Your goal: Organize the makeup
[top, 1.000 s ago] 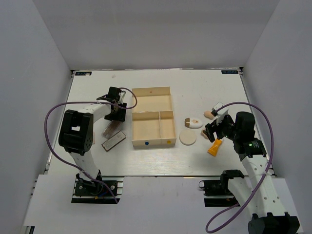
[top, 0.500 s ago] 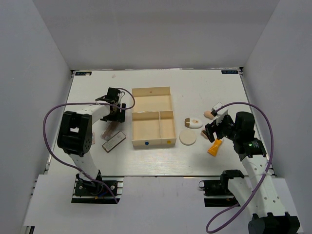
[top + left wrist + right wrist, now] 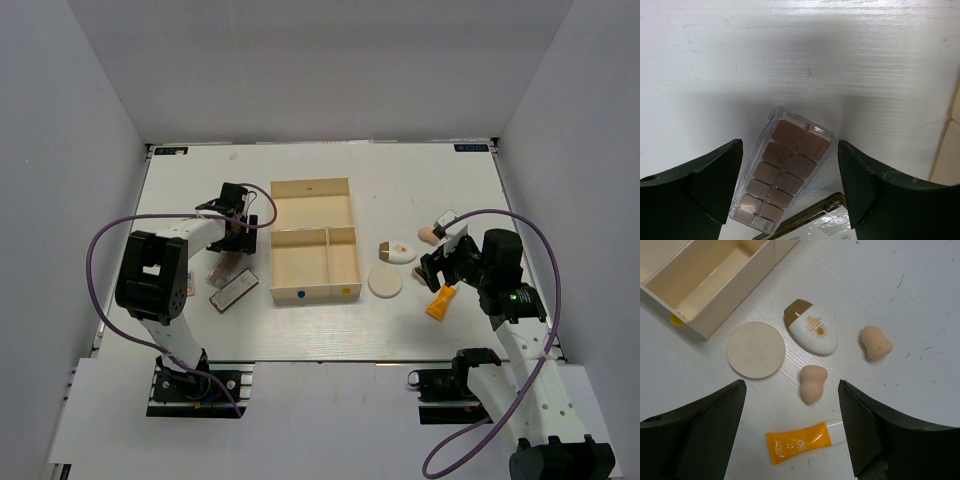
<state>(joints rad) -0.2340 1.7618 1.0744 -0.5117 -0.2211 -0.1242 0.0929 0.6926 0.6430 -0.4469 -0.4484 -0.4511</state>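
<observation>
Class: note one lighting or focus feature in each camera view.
Left wrist view: broad grey shadow across the white table by the clear-cased brown palette. Right wrist view: even light, slight sheen on the orange tube. Top view: bright, evenly lit.

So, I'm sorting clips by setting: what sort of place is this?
Likely a robot lab cell: white walls box in a table, a left arm and a right arm are bolted at its near edge, and makeup lies by a tray.

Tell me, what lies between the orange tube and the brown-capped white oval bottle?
A peach egg-shaped sponge sits between them, clearest in the right wrist view.
</observation>
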